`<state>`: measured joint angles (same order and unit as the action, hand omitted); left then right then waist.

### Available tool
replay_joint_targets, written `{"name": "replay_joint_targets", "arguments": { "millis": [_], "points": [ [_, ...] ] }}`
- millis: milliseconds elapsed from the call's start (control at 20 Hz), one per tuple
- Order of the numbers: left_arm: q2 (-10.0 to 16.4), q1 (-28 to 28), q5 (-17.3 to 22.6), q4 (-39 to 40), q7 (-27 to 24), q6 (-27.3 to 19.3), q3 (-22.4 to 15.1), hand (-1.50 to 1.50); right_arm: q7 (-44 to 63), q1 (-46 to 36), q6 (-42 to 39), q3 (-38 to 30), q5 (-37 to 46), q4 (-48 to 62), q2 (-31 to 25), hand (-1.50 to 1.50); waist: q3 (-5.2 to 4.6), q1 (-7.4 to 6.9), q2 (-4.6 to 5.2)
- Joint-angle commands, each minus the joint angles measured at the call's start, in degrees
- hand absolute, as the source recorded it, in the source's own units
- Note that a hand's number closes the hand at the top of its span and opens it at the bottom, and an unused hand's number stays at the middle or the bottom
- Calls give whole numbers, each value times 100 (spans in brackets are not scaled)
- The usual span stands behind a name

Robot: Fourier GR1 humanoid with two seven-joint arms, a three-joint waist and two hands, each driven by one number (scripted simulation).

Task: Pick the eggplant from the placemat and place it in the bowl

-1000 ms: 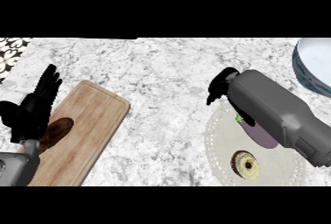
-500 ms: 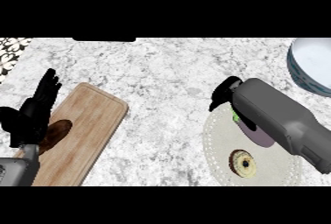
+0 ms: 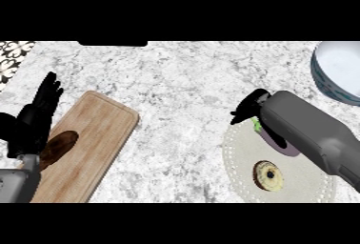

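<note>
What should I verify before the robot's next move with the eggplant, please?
1. Eggplant on the placemat: ok. Its green stem and a purple patch show beside the right forearm.
2. Right hand at the eggplant: ok, by the stem end.
3. Eggplant grasped: cannot tell, because the forearm hides most of it.
4. Bowl ready: ok. It is at the upper right, with nothing in the part that shows.
5. Left hand out of the way: ok. It rests open at the far left by the cutting board.

Kitchen, probably: marble counter (image 3: 183,81), cutting board (image 3: 98,138)
</note>
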<state>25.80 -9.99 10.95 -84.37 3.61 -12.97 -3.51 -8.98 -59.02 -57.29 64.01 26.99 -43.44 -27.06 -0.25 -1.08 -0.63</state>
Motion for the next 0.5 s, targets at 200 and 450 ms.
{"name": "replay_joint_targets", "arguments": {
  "millis": [200,450],
  "points": [
    [-131,14,-146,-124,58,41,-44,0,-209,17,-477,48,218,468,165,-150,25,-7,94],
    [-149,-10,-162,-221,193,-20,-19,0,-130,452,-550,220,67,412,93,150,25,-6,109]
  ]
}}
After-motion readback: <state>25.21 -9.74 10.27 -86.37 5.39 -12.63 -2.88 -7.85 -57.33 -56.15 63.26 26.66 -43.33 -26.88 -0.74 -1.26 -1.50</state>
